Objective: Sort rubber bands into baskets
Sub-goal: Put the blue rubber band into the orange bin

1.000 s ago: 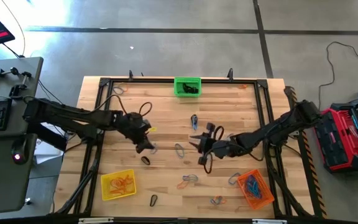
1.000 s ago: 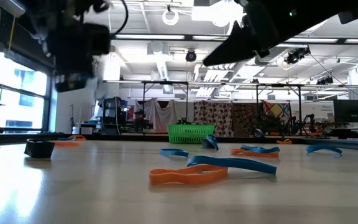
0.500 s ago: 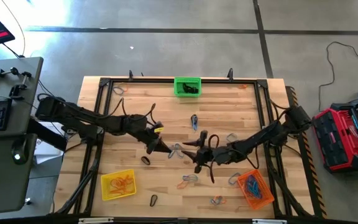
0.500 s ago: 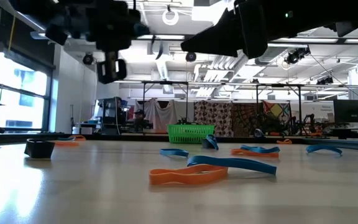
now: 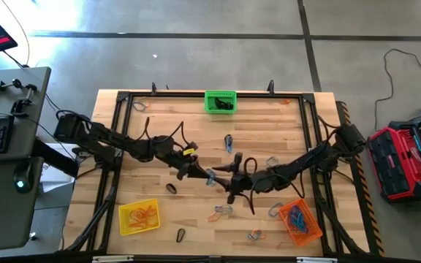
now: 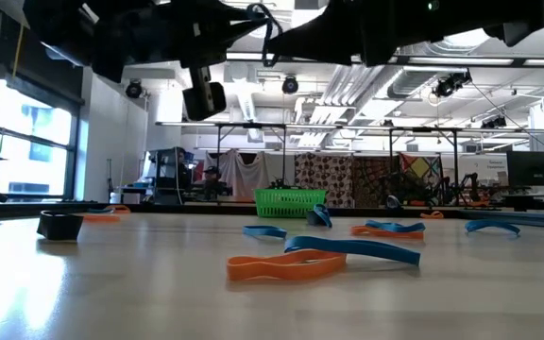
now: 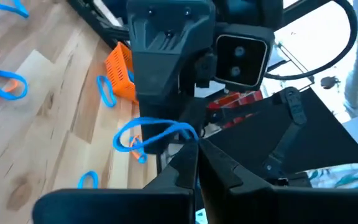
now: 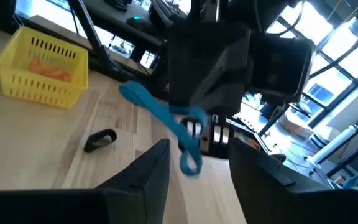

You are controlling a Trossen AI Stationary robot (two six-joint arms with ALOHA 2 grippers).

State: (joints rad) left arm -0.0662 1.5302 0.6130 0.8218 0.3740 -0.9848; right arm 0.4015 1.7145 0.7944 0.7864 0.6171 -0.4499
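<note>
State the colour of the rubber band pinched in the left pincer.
Blue; the thin floppy rubber band shows best in the left wrist view.

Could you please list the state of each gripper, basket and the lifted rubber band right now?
left gripper: shut on the blue rubber band, above mid-table.
right gripper: open, facing the left one, not gripping.
green basket: upright, dark bands inside.
yellow basket: upright, orange bands inside.
orange basket: upright, blue bands inside.
</note>
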